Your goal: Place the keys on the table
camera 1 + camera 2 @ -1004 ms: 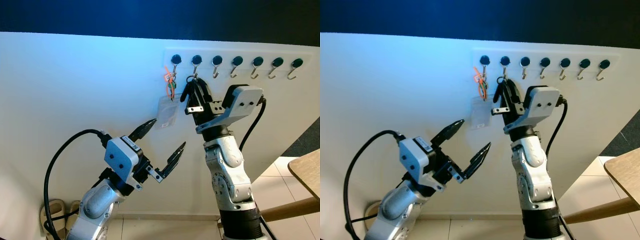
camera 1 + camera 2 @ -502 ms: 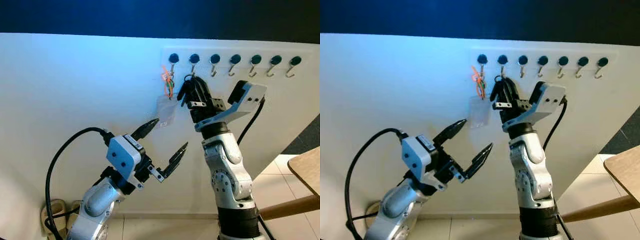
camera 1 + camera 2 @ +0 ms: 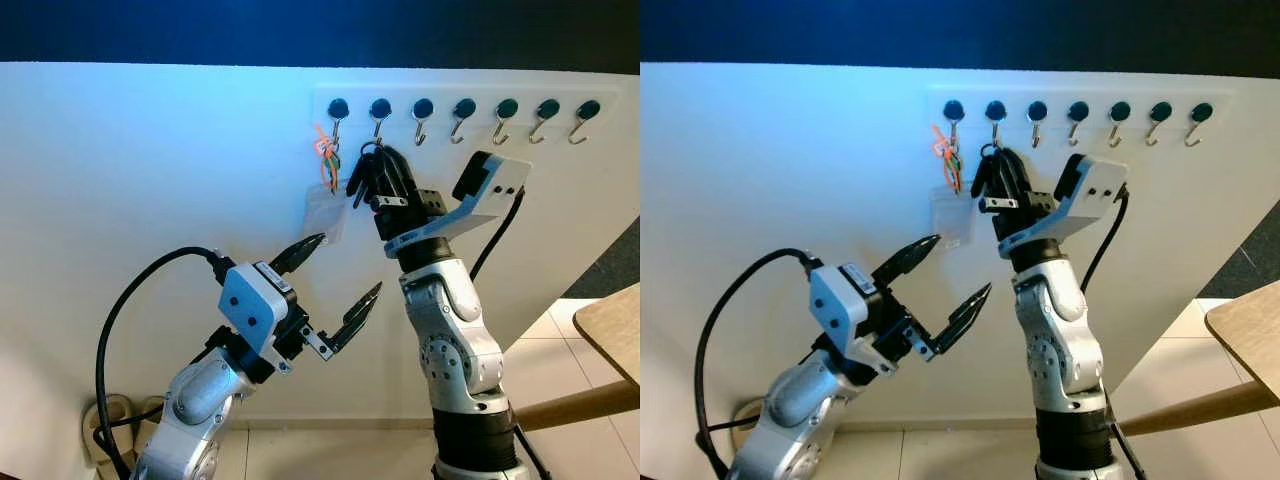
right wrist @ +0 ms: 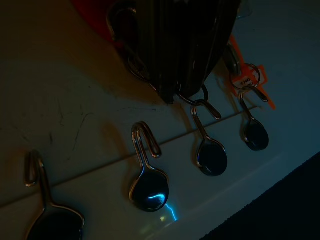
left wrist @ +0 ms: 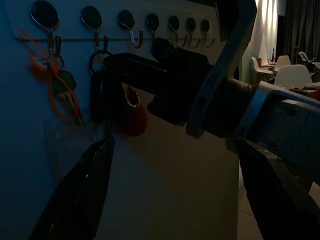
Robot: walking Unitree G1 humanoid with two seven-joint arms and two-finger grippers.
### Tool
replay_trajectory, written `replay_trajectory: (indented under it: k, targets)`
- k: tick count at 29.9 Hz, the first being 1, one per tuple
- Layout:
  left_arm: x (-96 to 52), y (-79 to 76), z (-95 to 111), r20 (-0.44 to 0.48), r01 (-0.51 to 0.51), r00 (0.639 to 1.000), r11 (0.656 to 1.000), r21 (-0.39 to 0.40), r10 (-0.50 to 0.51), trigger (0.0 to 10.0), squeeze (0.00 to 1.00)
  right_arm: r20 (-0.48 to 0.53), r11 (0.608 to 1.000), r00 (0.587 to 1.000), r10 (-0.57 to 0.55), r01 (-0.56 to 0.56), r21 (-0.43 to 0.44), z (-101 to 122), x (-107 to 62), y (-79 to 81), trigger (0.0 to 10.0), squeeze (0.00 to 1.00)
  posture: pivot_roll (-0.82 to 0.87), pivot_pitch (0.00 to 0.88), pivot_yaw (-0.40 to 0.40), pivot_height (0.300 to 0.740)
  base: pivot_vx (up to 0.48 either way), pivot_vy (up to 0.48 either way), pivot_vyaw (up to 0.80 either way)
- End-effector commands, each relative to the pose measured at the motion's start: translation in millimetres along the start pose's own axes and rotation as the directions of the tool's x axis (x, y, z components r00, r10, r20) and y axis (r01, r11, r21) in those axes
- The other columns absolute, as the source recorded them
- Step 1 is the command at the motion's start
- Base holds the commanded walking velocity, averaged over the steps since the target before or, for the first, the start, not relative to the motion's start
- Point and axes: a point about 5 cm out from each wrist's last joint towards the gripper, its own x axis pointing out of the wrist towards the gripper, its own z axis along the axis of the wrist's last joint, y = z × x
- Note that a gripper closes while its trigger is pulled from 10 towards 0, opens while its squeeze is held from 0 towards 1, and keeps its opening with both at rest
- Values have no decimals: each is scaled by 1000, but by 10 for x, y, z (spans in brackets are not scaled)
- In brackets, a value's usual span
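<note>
From the head, our two eye views looked forward at a white wall from a short way off, sharing the row of hooks and both raised arms. Our left wrist view faced along its fingers toward the same hooks and the right arm, fairly near. Our right wrist view sat very close under the hooks, dark.
</note>
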Motion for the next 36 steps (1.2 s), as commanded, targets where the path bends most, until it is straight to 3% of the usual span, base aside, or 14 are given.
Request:
replay_trajectory:
  k: [1,20,36]
  targets:
    - [-10,-17,19,-4,20,1000,1000,0,-20,10000,0,7,999,1000,27,-27,18,25,-2,57,10000,0,63,122,-21,740,0,0,0]
    - [10,4,20,-3,2,1000,1000,-5,-2,10000,0,60,973,975,212,-217,80,126,9,376,10000,0,61,123,-28,740,0,0,0]
    - [14,20,17,-4,-7,1000,1000,-6,7,10000,0,80,969,978,193,-203,139,193,41,408,10000,0,59,124,-27,740,0,0,0]
